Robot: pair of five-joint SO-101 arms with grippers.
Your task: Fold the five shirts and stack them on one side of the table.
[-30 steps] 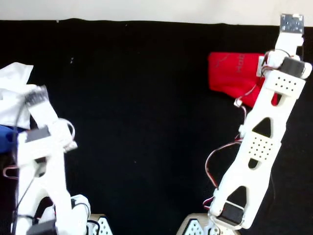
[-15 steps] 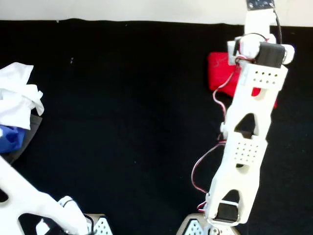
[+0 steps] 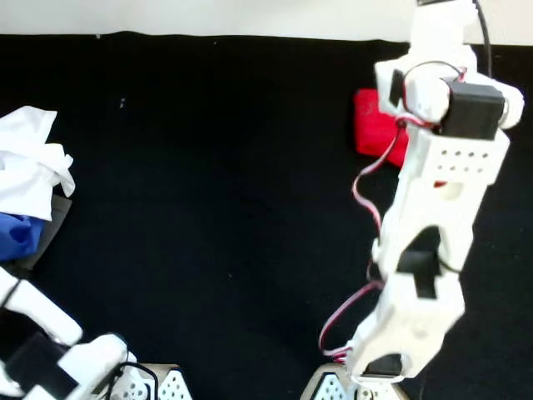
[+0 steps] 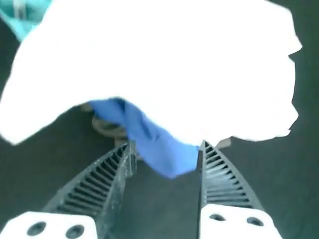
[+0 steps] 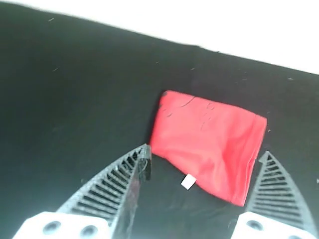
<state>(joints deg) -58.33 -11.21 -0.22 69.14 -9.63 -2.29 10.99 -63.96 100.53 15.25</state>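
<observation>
Black table (image 3: pixel 208 167), red shirt (image 3: pixel 375 125) partly behind right arm (image 3: pixel 441 192); left tool (image 4: pixel 167 144), right tool (image 5: pixel 204 152) wide.

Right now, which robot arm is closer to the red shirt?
Right. The right tool is open right by the red shirt; the left tool is across the table, by the white shirt and blue shirt.

A black cloth (image 3: pixel 208 167) covers the table and takes up nearly all of the high view, from the lower edge of the frame up to a straight border near the top. Above that border runs a pale strip of wall (image 3: pixel 208 15) (plain and bright, with no marks to tell). A few tiny light specks (image 3: pixel 122 102) dot the cloth, one of them in the upper left of the frame. In the right wrist view the black cloth (image 5: pixel 65 84) meets the strip of wall (image 5: pixel 239 30) along a slanted line.
</observation>
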